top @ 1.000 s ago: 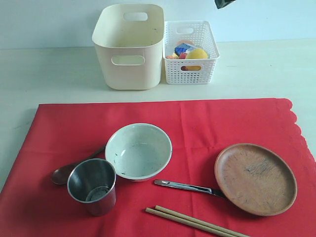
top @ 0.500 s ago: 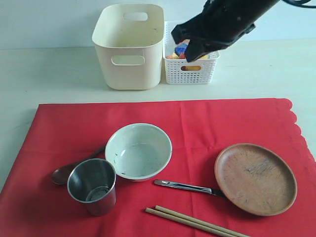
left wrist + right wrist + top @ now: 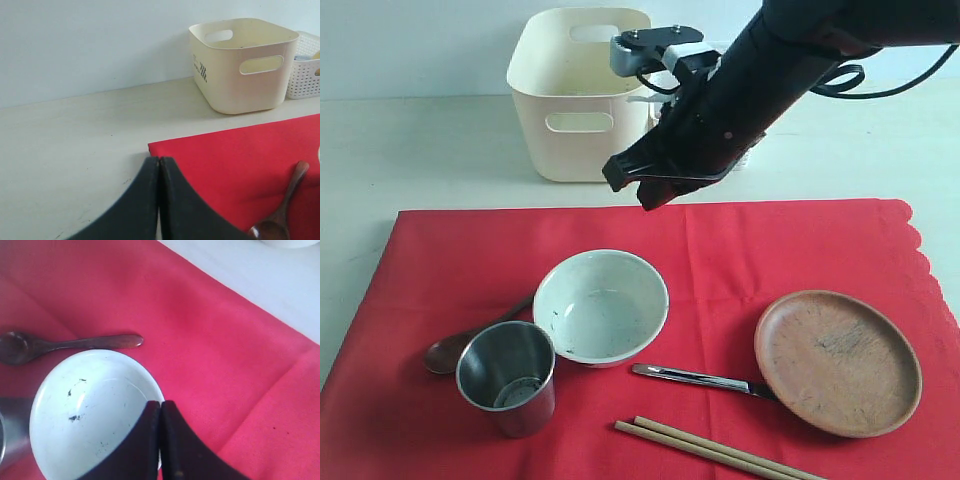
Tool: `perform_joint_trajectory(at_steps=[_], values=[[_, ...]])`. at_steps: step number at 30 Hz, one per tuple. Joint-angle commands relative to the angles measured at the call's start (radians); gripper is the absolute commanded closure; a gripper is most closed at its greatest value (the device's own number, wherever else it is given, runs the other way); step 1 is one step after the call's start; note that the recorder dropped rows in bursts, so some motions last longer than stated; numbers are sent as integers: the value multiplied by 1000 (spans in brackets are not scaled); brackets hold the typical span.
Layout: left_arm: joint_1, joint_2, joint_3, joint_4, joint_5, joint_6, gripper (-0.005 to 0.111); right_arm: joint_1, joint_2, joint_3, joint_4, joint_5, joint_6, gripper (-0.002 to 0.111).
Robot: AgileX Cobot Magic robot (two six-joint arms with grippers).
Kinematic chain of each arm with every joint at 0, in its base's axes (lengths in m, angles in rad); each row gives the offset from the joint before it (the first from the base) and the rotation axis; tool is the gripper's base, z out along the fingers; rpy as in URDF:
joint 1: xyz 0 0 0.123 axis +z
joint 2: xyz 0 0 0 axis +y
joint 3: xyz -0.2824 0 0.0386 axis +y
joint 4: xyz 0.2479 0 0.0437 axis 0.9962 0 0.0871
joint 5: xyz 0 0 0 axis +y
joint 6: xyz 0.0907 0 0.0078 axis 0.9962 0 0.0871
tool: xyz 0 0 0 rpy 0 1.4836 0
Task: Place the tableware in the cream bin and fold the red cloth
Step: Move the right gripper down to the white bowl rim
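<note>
Lowered the right gripper (image 3: 632, 190) since half a second earlier, from in front of the white basket (image 3: 302, 75) to above the far edge of the red cloth (image 3: 770, 250). Kept its jaws pressed together, with nothing between them. Left the tableware unmoved on the cloth.

Found the bowl (image 3: 601, 306) at 6 o'clock from that gripper, upright. Counted from the bowl:
- cup (image 3: 507, 376) at 7 o'clock, upright, just beside it;
- spoon (image 3: 450, 350) at 8 o'clock, handle pointing toward the bowl;
- knife (image 3: 695, 378) at 4 o'clock, one end meeting the plate (image 3: 837, 361);
- plate itself between 3 and 4 o'clock;
- chopsticks (image 3: 715, 450) at 5 o'clock, side by side;
- cream bin (image 3: 580, 160) at 12 o'clock, off the cloth, on the table (image 3: 420, 150).

Saw the left gripper (image 3: 159, 161) closed too, empty, above bare table near a corner of the cloth.
</note>
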Motion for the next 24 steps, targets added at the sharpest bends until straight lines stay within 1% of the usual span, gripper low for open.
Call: perform_joint_trajectory(at_steps=[1, 3, 4, 6, 10, 12, 17, 24], values=[[1, -7, 3, 0, -2, 1, 105, 2, 31, 3, -6, -11, 17, 106], [1, -7, 3, 0, -2, 1, 105, 2, 43, 3, -11, -17, 30, 98], [1, -7, 3, 0, -2, 1, 105, 2, 50, 3, -23, -23, 30, 91], [1, -7, 3, 0, -2, 1, 105, 2, 55, 3, -33, -30, 30, 83], [1, -7, 3, 0, -2, 1, 105, 2, 63, 3, -33, -44, 30, 68], [1, -7, 3, 0, -2, 1, 105, 2, 70, 3, -33, -44, 30, 63], [1, -7, 3, 0, -2, 1, 105, 2, 95, 3, -33, -44, 30, 57], [1, -7, 3, 0, -2, 1, 105, 2, 135, 3, -33, -47, 30, 56]])
